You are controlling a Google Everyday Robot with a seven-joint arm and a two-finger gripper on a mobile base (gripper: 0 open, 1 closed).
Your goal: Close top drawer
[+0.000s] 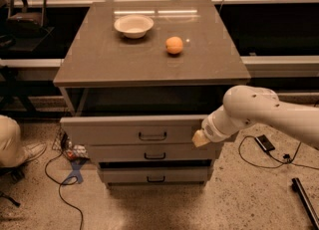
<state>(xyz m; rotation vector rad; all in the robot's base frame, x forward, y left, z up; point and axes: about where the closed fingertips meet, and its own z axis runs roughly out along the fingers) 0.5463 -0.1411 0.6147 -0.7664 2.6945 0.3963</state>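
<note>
**Top drawer out, gripper at its right front corner: I judge the push is under way.**

From the left, a shoe [31,150] and loose cables [60,184] lie on the floor beside the cabinet [99,69], which carries a white bowl [133,25] and an orange [174,45]. Below its top, the top drawer [109,133] stands pulled out toward the near side, with a dark gap above the front panel and the small handle [152,136] untouched at centre. The gripper [200,138] sits against or just beside the panel's right end, and its jaws are shut. Next I would keep pressing straight toward the far side. Pushing this far off-centre may skew the drawer, so I would go slowly and stay clear of the lower drawers [155,167].
</note>
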